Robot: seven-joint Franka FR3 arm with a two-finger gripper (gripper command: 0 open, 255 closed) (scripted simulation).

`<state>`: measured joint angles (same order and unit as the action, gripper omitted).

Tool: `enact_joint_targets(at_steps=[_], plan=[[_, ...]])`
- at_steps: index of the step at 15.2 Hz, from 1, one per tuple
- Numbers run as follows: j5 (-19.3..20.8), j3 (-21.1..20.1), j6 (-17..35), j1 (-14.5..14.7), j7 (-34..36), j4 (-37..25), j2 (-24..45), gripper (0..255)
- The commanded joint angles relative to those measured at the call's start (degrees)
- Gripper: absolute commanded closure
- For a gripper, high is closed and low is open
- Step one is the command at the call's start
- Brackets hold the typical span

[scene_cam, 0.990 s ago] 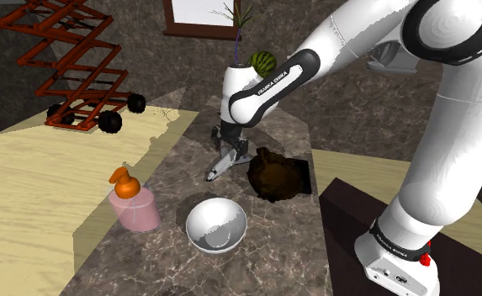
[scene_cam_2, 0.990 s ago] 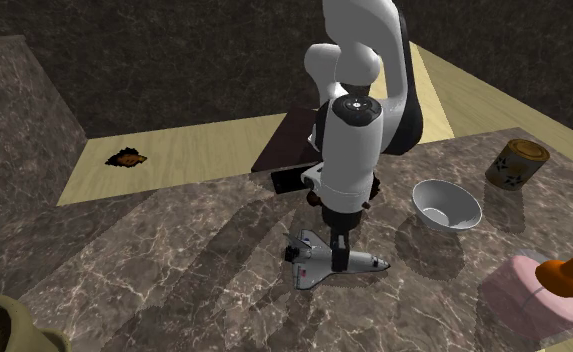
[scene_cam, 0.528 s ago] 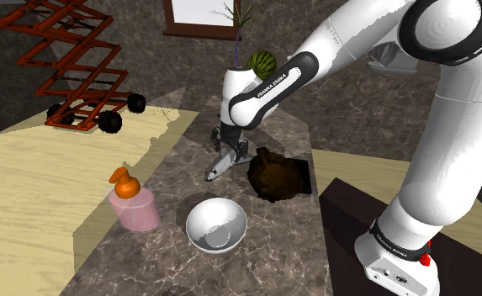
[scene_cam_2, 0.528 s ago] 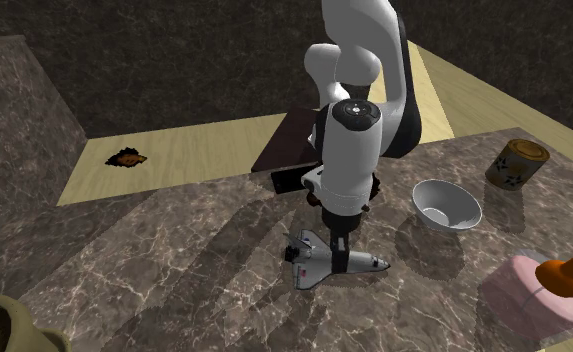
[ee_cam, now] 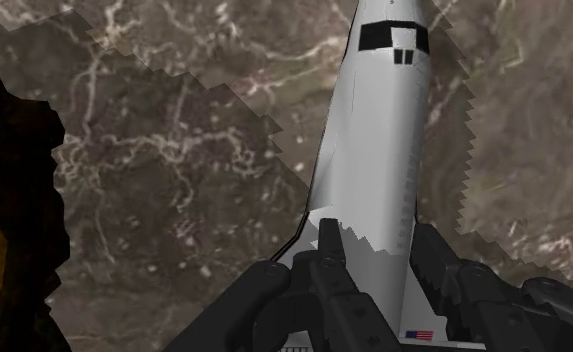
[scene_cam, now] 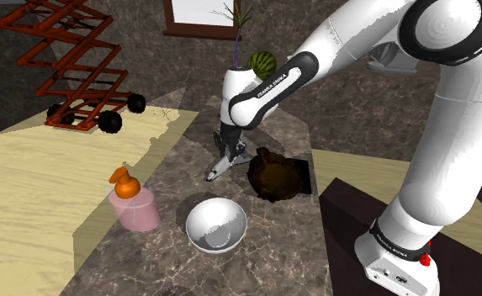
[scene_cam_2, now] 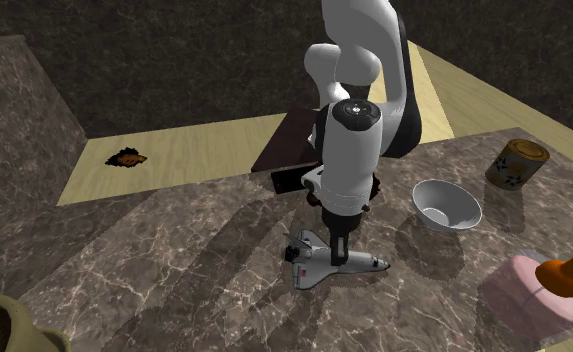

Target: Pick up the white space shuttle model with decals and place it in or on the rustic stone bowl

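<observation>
1. Shoulder view: the gripper point(scene_cam: 228, 156) stands over the space shuttle model point(scene_cam: 216, 172) and hides its rear. The shuttle lies on the marble top point(scene_cam: 272, 252), just beside the dark stone bowl point(scene_cam: 278, 175).
2. Second exterior view: the black fingers cover the shuttle's middle.
3. Wrist view: the fingers point(ee_cam: 329, 250) clasp the fuselage from both sides. The tail is hidden under the hand, and the frame edge cuts off the bowl.

In the shoulder view the dark brown bowl point(scene_cam: 278, 175) sits just right of the shuttle point(scene_cam: 214, 173) and crowds the gripper point(scene_cam: 227, 161) on that side. The grey bowl point(scene_cam: 216, 225) stands lower in the frame and the pink soap bottle point(scene_cam: 134, 204) at lower left. The bare marble counter point(scene_cam: 176, 181) lies open left of the shuttle. In the second exterior view a can point(scene_cam_2: 517, 163) stands at far right.
</observation>
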<state>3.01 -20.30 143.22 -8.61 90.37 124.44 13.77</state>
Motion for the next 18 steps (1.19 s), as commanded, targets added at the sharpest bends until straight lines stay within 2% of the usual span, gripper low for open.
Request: enact_joint_targets(at_steps=[1,3,18], plan=[[0.0,0.0,0.0,0.0,0.0,0.0,0.0,255],[0.0,0.0,0.0,0.0,0.0,0.0,0.0,255],[-3.8,-1.0,-10.6,-1.0,-2.2,-3.6,-7.4,255]])
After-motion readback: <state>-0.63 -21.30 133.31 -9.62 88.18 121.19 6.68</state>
